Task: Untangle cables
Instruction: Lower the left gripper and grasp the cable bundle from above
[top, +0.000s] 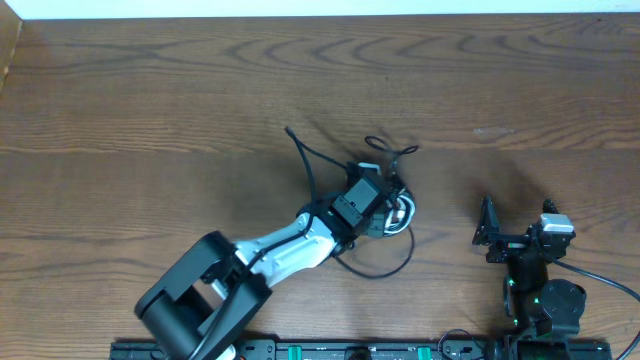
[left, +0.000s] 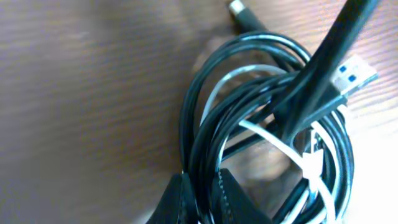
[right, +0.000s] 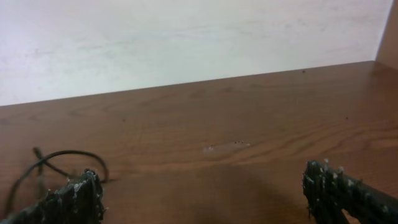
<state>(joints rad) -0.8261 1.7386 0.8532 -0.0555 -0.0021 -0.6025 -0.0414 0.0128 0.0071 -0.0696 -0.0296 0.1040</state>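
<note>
A brown wood-grain surface (top: 150, 120) is seen bearing, near its middle, a coiled bundle of thin black and white cables (left: 193, 112). Its black strands are clenched by the left claw (left: 208, 190). The right claw (right: 202, 186), well apart, is held spread wide.

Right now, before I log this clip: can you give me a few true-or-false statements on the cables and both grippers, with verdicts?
1. The left gripper is at the cables. True.
2. The right gripper holds a cable. False: it is open, empty and apart from the bundle.
3. A white cord is wound among black ones. True.
4. The cables lie at the left edge of the table. False: they lie near its middle.
</note>
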